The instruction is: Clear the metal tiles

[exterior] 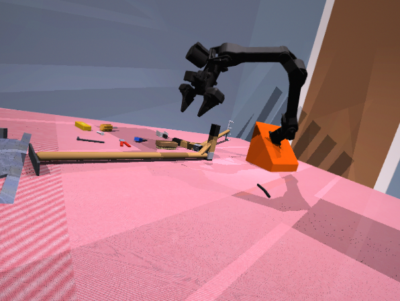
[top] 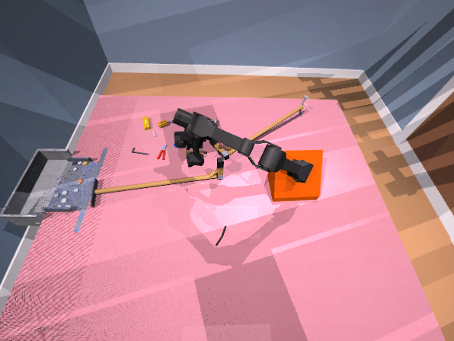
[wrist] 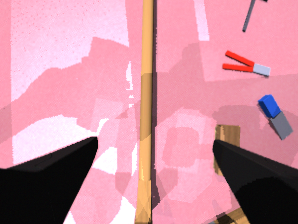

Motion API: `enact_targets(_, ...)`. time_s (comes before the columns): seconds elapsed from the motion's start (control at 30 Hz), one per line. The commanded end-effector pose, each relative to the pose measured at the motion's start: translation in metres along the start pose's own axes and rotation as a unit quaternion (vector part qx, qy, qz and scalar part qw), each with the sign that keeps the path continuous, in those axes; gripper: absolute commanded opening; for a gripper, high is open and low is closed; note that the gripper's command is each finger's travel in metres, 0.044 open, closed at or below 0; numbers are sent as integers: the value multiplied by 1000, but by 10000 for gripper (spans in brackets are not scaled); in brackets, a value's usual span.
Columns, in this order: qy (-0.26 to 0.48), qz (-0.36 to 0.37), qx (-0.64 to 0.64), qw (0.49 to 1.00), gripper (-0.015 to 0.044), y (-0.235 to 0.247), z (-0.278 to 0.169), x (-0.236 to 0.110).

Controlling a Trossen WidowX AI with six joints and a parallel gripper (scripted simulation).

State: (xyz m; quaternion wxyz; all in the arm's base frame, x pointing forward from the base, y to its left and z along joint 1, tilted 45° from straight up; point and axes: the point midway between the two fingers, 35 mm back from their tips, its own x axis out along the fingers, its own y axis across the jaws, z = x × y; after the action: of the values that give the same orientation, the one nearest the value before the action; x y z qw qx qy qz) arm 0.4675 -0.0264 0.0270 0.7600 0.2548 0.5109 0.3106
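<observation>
The long scraper lies flat on the pink table; its tan handle [top: 152, 184] [exterior: 114, 155] [wrist: 146, 100] runs from a dark blade [top: 94, 192] [exterior: 33, 160] at the plate's near edge to a bend with an upright black grip [top: 220, 164] [exterior: 213, 132]. Several small metal tiles [top: 63, 194] lie on the steel bench plate [top: 87, 173] [exterior: 13, 156]. The grey catch box [top: 27, 190] sits at the plate's far end. My gripper [top: 194, 157] [exterior: 195, 112] [wrist: 155, 143] is open and empty. It hangs above the handle, a little on the blade side of the grip, with a finger on each side of it.
The arm's orange base block [top: 301, 179] [exterior: 272, 152] stands to the right. A second long tool [top: 278, 122] lies behind it. Red pliers [top: 164, 152] [wrist: 242, 67], a blue piece [wrist: 270, 105], a wooden block [wrist: 227, 137], a hex key [top: 139, 151], yellow parts [top: 146, 122] and a black strip [top: 221, 236] lie around.
</observation>
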Motion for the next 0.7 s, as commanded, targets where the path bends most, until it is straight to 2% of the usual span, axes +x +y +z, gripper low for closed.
enact_targets(0.0, -9, 3, -1, 1000, 440, -1, -7, -8)
enact_targets(0.67, -47, 3, -1, 999, 440, -6, -45, -37)
